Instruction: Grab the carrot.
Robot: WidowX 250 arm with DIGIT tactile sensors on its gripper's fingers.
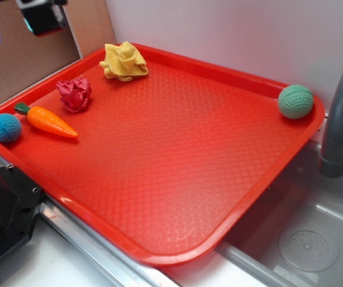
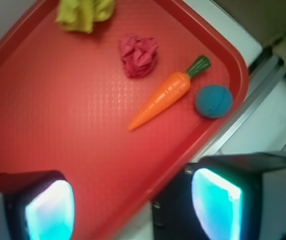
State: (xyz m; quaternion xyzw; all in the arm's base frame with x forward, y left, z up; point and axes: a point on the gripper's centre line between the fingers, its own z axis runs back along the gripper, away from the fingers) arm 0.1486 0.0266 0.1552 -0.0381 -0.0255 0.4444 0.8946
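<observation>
**Red tray over a sink: contents by view**

Exterior view. Setting: a pale wall behind, a grey sink [image 1: 315, 239] at lower right with a grey faucet [image 1: 342, 119] cut off by the right edge, and a light surface [image 1: 45, 266] at lower left. One red tray [image 1: 177, 179] lies across them, its right side overhanging the sink.
- Carrot [image 1: 50, 121], one: near the tray's left corner, lying flat. Long axis runs slantwise; green stem cap toward the upper left, orange tip toward the lower right.
- Blue ball [image 1: 5, 127], one: just beside the stem end, at the tray rim.
- Dark pink paper wad [image 1: 74, 94], one: just behind the carrot.
- Yellow cloth [image 1: 124, 61], one: crumpled, at the far rim.
- Green ball [image 1: 295, 101], one: right corner, well apart from the rest.
- Pincer: only a dark blurred part shows at the top left edge, cropped; its state cannot be told here.

Wrist view. Same tray [image 2: 58, 115], seen from above.
- Carrot [image 2: 163, 96]: upper right of centre, stem cap to the upper right, tip to the lower left.
- Blue ball [image 2: 213, 100]: close to the carrot's thick end.
- Paper wad [image 2: 139, 55]: near the carrot, apart from it.
- Yellow cloth [image 2: 85, 12]: cut off by the top edge.
- Pincer [image 2: 133, 205]: two fingers at the bottom edge, spread wide, empty, blurred and partly cropped, well short of the carrot.
</observation>
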